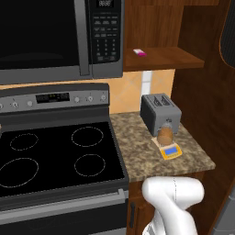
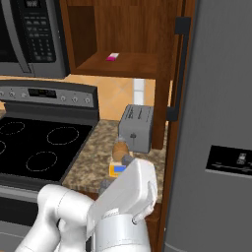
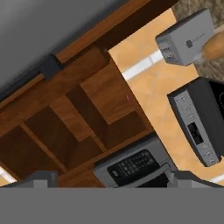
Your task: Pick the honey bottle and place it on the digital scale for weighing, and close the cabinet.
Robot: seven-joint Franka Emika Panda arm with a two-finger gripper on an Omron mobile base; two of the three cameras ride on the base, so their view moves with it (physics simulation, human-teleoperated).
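honey bottle (image 1: 165, 134) on the digital scale (image 1: 170, 151), upright on the pale beige plate, just in front of the toaster (image 1: 159, 113) on the speckled counter (image 1: 137, 151). long axis vertical, paler narrow top up. looks small and light, likely rigid with a smooth, slippery rounded body; if it needed regripping, best taken across the belly from the side, not by the neck. scale's blue display strip faces the counter's front edge.

cabinet (image 2: 123, 29) stands open, shelf showing a small pink-and-white item (image 2: 112, 57). door (image 2: 179, 69) swung out to the right, long axis vertical, slim dark handle (image 2: 178, 69) running up its edge. door probably stiff, hinged, light to swing; push on the panel near the handle side.

gripper (image 3: 111, 179): two tips spread wide apart in the hand view, nothing between them, facing the cabinet interior and microwave (image 3: 131, 168).
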